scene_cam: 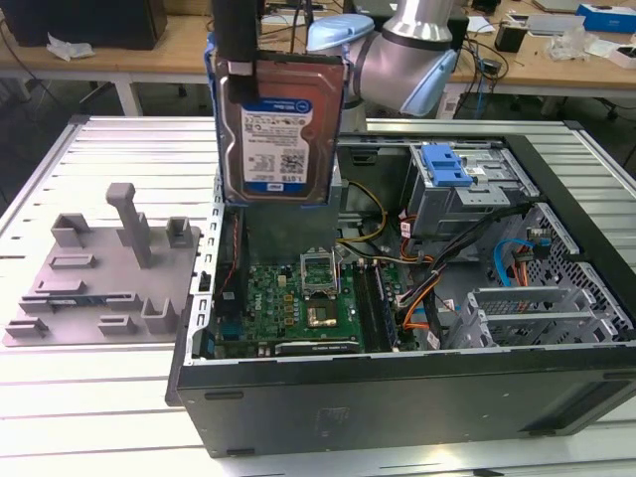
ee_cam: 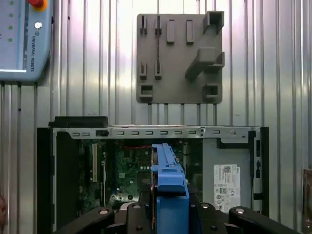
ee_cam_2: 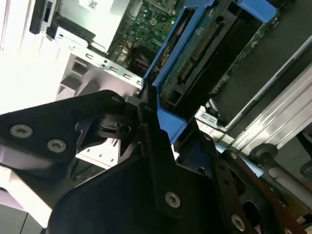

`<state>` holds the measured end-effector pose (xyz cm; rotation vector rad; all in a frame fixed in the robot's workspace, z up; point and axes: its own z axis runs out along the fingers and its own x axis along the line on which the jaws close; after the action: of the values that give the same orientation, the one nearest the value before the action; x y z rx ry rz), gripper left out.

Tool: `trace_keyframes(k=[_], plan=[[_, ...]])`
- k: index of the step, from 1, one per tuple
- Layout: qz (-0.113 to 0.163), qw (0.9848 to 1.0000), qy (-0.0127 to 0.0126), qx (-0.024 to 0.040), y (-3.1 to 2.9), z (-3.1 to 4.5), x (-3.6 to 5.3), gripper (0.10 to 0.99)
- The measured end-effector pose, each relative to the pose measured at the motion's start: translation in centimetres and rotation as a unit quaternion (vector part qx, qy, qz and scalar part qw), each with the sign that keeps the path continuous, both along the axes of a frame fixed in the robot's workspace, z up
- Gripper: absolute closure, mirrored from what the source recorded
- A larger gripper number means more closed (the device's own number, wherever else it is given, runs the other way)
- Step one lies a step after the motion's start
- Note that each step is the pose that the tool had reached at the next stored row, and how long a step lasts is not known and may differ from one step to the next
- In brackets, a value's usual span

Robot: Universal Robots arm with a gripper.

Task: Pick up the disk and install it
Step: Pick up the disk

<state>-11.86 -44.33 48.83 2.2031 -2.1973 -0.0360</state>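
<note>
Silver disk (scene_cam: pixel 278 134) with a blue frame hangs upright, long axis vertical, clamped at its top edge by the gripper (scene_cam: pixel 241 62), above the open computer case (scene_cam: pixel 397 388); the drive bay (scene_cam: pixel 452 189) lies toward the exterior view's right

1. My black two-finger gripper (scene_cam: pixel 237 62) is clamped on the top edge of the flat silver-metal disk with the blue plastic frame (scene_cam: pixel 278 129). So the disk hangs upright over the open black metal computer case (scene_cam: pixel 397 402), toward the exterior view's left end of it.
2. The case lies on its side on the ribbed silver metal table (scene_cam: pixel 89 417). The green motherboard (scene_cam: pixel 288 298) sits inside it, below the disk.
3. The grey metal drive cage with the blue plastic latch (scene_cam: pixel 452 169) is in the case's far part, on the exterior view's right of the disk.
4. The grey plastic tray with upright posts (scene_cam: pixel 99 278) lies on the table just beside the case, on the exterior view's left.
5. Pale wooden benches (scene_cam: pixel 149 62) stand behind the table.
</note>
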Motion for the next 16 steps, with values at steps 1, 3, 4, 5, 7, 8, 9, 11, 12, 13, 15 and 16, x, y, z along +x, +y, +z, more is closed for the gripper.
trace_keyframes(k=[1,3,4,5,7,8,9,11,12,13,15,16], plan=[[0.000,1.0000,0.0020,-0.0001,-1.06,0.00,1.08,0.718],[0.000,1.0000,0.0040,-0.0001,-1.94,0.01,2.14,0.718],[0.000,1.0000,0.0044,-0.0001,-2.21,0.00,2.50,0.718],[0.000,1.0000,0.0052,0.0000,-2.69,0.00,3.14,0.718],[0.000,1.0000,0.0059,0.0000,-3.26,0.00,4.02,0.718],[0.000,1.0000,0.0062,-0.0001,-3.59,0.01,4.59,0.718],[0.000,1.0000,0.0062,-0.0001,-3.78,0.00,4.94,0.718],[0.000,1.0000,0.0064,-0.0001,-4.20,0.01,5.82,0.718],[0.000,1.0000,0.0064,-0.0001,-4.54,0.00,6.49,0.718],[0.000,1.0000,0.0065,-0.0001,-4.88,0.01,7.20,0.718],[0.000,1.0000,0.0065,-0.0001,-5.22,0.00,7.89,0.718],[0.000,1.0000,0.0065,-0.0001,-5.38,0.00,8.22,0.718]])
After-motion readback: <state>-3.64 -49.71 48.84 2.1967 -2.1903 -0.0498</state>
